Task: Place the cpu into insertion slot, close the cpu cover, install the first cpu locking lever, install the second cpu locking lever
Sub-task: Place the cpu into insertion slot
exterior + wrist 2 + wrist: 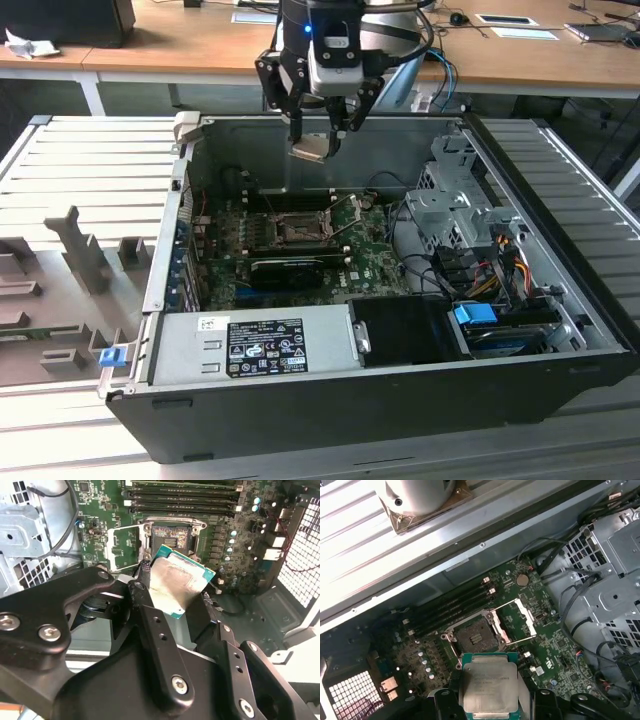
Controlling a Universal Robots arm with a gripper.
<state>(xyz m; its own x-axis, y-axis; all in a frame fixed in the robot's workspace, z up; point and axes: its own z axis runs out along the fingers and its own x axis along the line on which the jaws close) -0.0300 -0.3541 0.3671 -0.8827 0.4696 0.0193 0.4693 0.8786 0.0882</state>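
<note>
The cpu [181, 580] hangs in the air, clamped by two opposite edges between the gripper's [175, 600] black fingers [150, 615]. Its silver-grey top shows in both wrist views, and it looks tan in the exterior view. It sits above the far part of the open case [300, 400], over the motherboard [370, 265] and not yet in the insertion slot [475, 639], which lies bare below it. The cpu cover [526, 617] stands flipped open just beside the slot, on the exterior view's right of it. By its look the chip is light, thin and stiff. Its smooth metal lid could slip, and the contact face is likely delicate, so the edges are the sensible place to hold it, as here. The long black card [285, 270] lies nearer than the slot, and the memory sticks [180, 492] lie farther
</note>
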